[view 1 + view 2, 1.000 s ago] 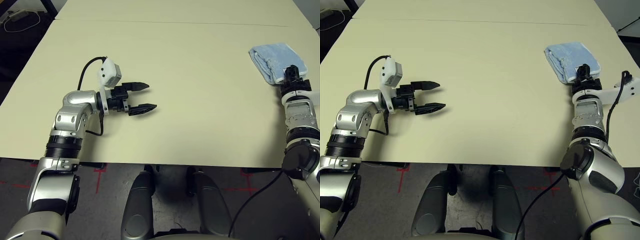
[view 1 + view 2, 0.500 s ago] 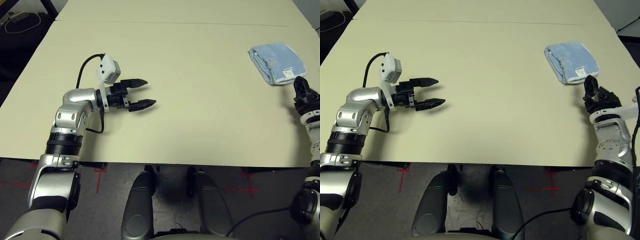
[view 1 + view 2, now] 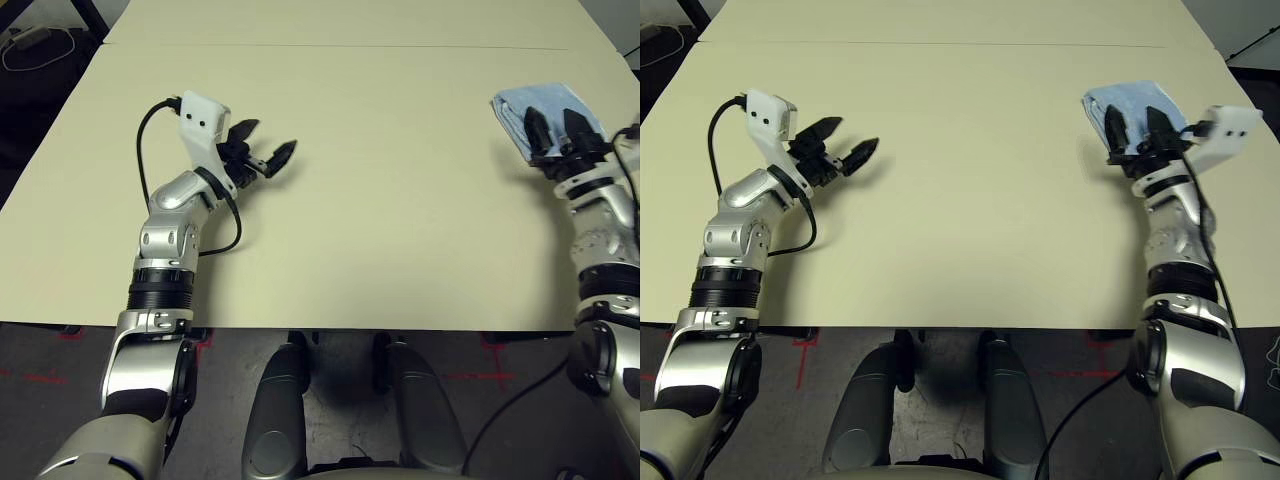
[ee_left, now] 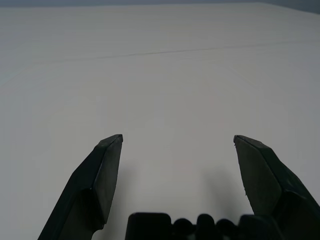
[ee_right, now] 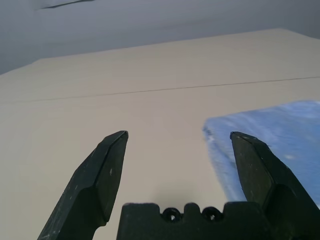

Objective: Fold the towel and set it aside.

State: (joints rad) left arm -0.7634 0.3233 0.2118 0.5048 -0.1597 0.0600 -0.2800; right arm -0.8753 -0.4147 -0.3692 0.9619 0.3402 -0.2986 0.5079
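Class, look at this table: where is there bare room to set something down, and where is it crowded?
The widest free patch is the middle of the table, between the left hand and the towel. The far strip beyond the seam line and the near edge between the two arms are also bare. The only crowded spot is the far right corner, where the open right hand hovers at the folded towel.

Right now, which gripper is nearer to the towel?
Right. The right gripper is open at the towel's near edge; the left gripper, also open, is far across the table.

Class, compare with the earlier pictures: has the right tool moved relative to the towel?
Yes. The right tool, open, came back up over the towel's near edge.
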